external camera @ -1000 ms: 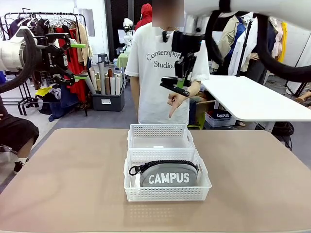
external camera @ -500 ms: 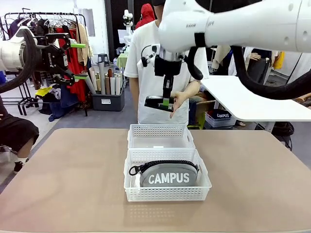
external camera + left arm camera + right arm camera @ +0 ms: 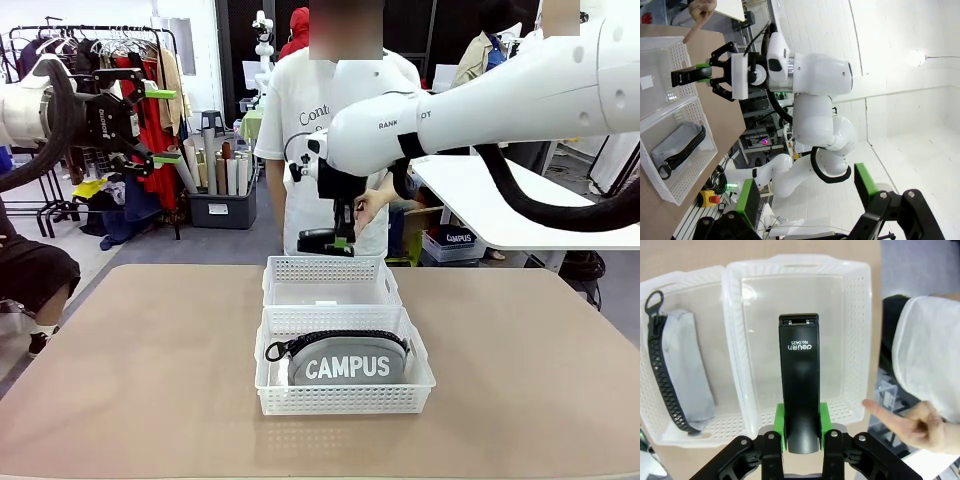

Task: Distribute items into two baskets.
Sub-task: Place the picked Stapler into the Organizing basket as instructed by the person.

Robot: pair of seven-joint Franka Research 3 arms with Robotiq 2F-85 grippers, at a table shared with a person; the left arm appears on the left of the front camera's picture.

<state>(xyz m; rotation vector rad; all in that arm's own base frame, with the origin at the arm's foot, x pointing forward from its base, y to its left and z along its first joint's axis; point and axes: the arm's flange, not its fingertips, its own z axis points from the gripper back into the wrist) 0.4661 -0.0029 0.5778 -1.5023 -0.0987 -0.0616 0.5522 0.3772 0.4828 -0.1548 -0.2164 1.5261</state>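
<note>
Stapler (image 3: 799, 385) — black, clamped in the right gripper (image 3: 800, 432) — hangs above the empty far basket (image 3: 330, 282), the grey CAMPUS pouch (image 3: 347, 362) lies in the near basket (image 3: 345, 398) (left gripper (image 3: 160, 125) raised aside, fingers spread).

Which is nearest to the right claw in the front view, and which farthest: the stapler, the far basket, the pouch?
1. Stapler, held in the right claw.
2. Far basket, just below it.
3. Pouch, in the near basket.
</note>
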